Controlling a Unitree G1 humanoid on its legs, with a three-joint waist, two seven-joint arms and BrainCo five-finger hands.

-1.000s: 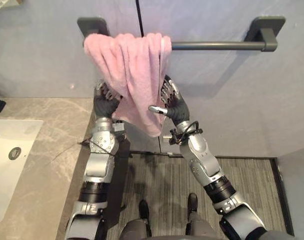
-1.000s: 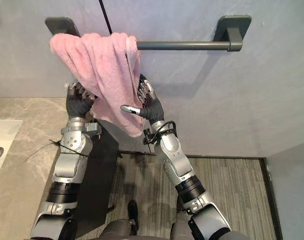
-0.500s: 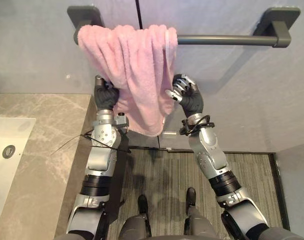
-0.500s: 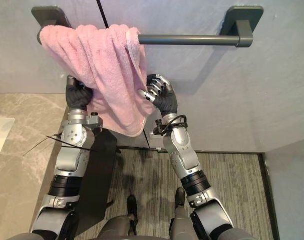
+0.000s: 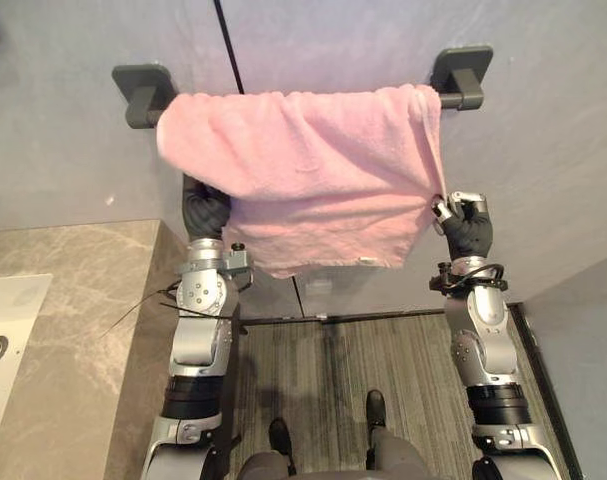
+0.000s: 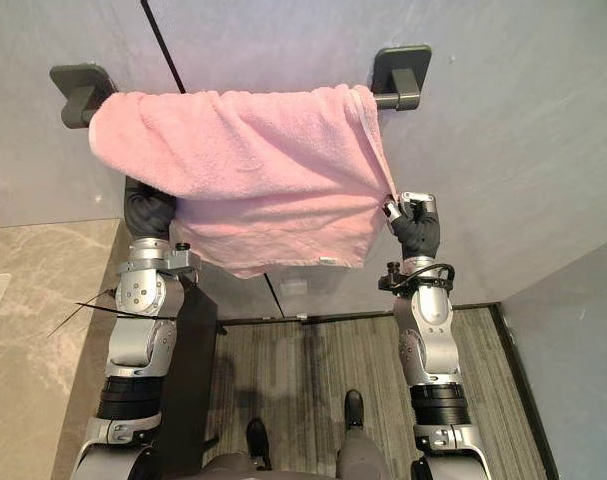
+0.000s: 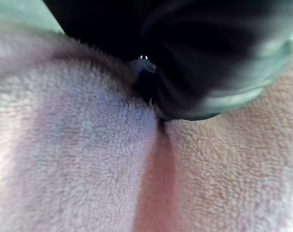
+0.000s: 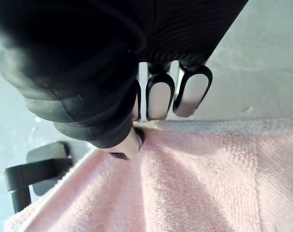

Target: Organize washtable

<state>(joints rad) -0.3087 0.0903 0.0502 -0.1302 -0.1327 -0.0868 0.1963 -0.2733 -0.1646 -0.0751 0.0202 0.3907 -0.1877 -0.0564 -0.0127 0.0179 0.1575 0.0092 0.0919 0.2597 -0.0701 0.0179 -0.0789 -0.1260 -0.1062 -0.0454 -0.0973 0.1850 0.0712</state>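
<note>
Silver-grey arms [image 5: 203, 330], dark-ribbed right robot hand [image 6: 415, 224], silver-tipped fingers [image 8: 190, 94]

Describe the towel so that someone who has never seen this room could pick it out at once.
Across the grey wall runs a dark rail. The towel hangs over it, spread almost end to end. It is the one pink, fluffy thing here, its side edge pinched by the right hand.

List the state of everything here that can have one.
pink towel: spread wide over the rail, hanging down in front of the wall.
towel rail: wall-mounted, almost fully covered by the towel.
right hand: pinching the towel's right edge.
left hand: tucked behind the towel, fingers hidden.
</note>
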